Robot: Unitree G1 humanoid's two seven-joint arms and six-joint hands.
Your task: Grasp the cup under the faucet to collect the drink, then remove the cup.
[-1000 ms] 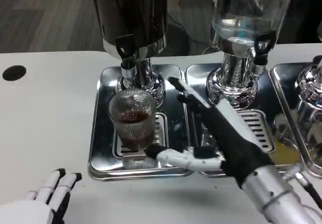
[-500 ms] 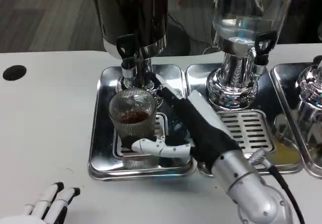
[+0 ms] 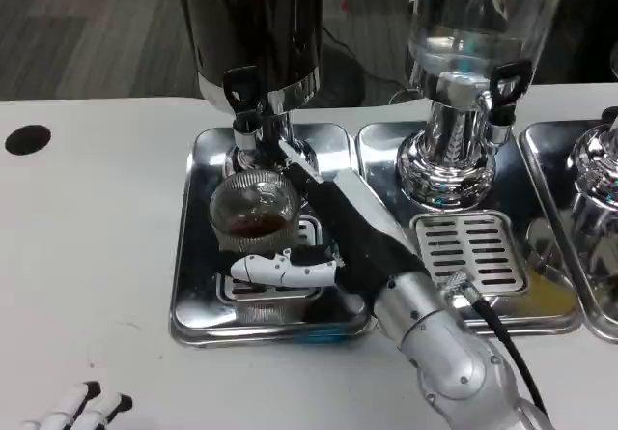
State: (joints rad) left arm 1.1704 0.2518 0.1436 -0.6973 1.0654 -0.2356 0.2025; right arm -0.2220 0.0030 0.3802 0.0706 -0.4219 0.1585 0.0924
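Your right robot hand reaches in from the lower right over the left steel drip tray. Its long fingers run up the right side of the ribbed clear glass cup, and its white thumb crosses in front of the cup's base. The fingers wrap around the cup, but you cannot tell whether they press on the glass or sit just off it, so treat the grip as unconfirmed.

The cup stands upright on the tray's slotted grate, directly beneath the black-handled faucet of the dark drink dispenser. A shallow layer of brown drink lies in its bottom, so some drink has already been collected; the cup is far from full, and no stream can be made out. What remains for you, by this reading, is to secure the grasp, then lift the cup clear.

Your left robot hand shows only its fingertips, low on the white surface, well apart from the cup and holding nothing.
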